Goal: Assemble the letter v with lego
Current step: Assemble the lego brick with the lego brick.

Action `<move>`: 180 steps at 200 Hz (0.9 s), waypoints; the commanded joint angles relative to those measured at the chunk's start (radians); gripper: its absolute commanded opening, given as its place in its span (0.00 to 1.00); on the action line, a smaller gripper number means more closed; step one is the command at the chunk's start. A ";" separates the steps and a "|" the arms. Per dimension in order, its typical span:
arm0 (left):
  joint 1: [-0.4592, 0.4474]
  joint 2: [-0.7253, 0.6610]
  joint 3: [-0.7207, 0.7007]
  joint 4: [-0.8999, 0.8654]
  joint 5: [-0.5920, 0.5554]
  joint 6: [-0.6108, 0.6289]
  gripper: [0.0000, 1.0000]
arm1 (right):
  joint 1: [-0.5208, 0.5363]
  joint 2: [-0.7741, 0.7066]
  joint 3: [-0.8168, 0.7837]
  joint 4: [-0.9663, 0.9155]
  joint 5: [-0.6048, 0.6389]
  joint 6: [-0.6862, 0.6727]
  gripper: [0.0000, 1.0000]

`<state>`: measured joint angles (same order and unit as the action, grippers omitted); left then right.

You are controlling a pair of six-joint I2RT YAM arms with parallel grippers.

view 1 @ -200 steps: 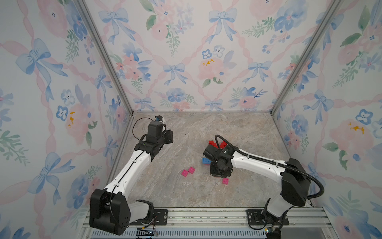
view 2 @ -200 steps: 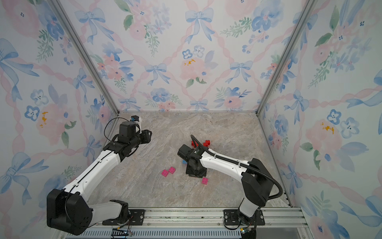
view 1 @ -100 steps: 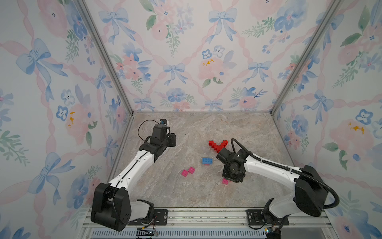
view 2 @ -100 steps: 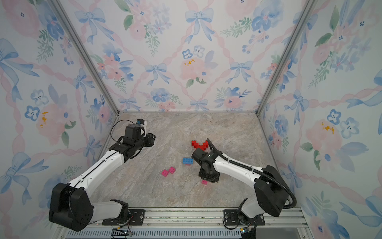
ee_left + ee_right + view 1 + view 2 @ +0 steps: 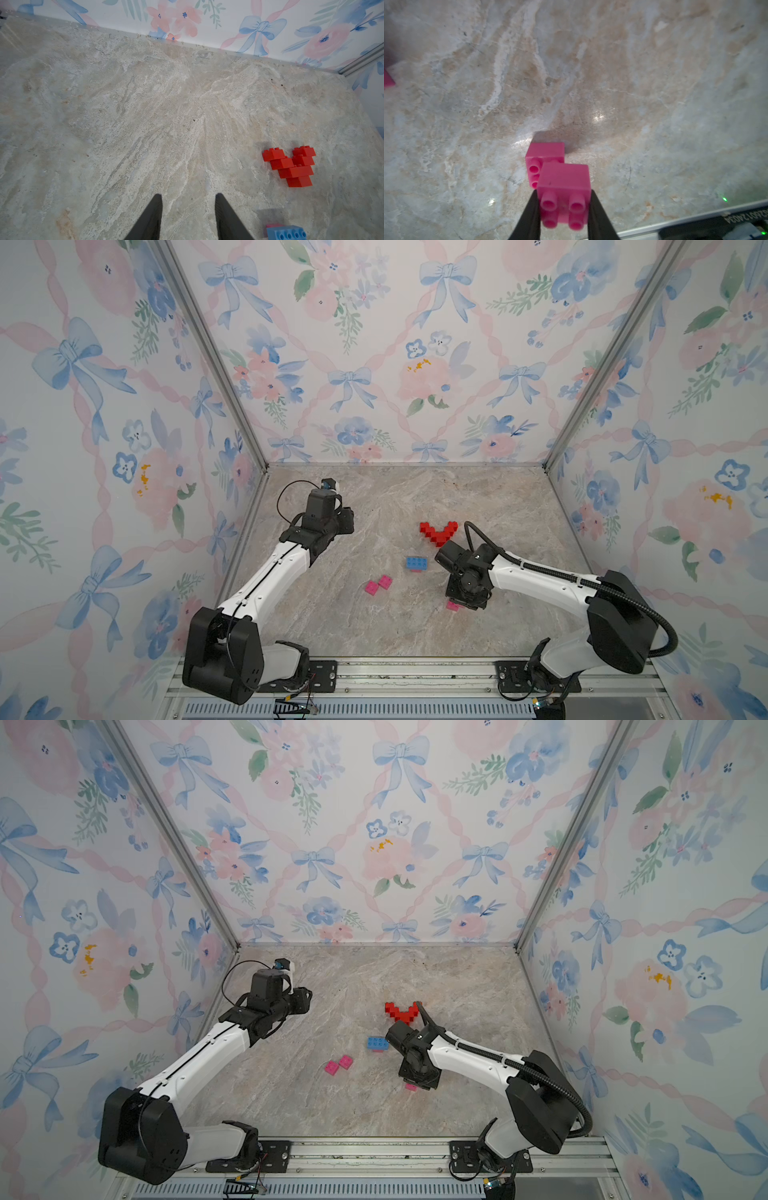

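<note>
A red lego V [image 5: 438,532] [image 5: 401,1012] [image 5: 291,166] lies flat mid-table. In front of it is a blue lego brick [image 5: 416,563] [image 5: 377,1043] [image 5: 286,232]. My right gripper [image 5: 564,207] [image 5: 465,601] is shut on a pink lego brick [image 5: 564,187], studs facing the camera. It hangs just over a second pink brick [image 5: 545,154] standing on the table; whether they touch I cannot tell. My left gripper [image 5: 188,199] [image 5: 347,520] is open and empty above bare table at the back left.
Two more pink bricks [image 5: 378,584] [image 5: 338,1065] lie side by side left of the right gripper. Papered walls close the table on three sides. A metal rail [image 5: 415,672] runs along the front edge.
My right arm has moved from beside the blue brick and red V toward the front, over the lone pink brick. The left arm has shifted slightly toward the centre.
</note>
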<state>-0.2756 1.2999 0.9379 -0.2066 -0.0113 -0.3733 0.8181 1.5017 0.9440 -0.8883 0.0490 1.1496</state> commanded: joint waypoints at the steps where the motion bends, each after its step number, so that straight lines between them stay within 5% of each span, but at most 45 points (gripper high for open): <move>1: -0.001 0.004 -0.013 0.007 -0.013 0.022 0.45 | 0.000 0.024 -0.020 0.006 -0.008 0.016 0.00; 180: 0.004 -0.002 -0.014 0.008 -0.012 0.020 0.44 | -0.064 0.019 -0.147 0.134 -0.050 0.055 0.00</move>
<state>-0.2752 1.2999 0.9379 -0.2062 -0.0177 -0.3664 0.7933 1.4513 0.8436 -0.7773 0.0132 1.2167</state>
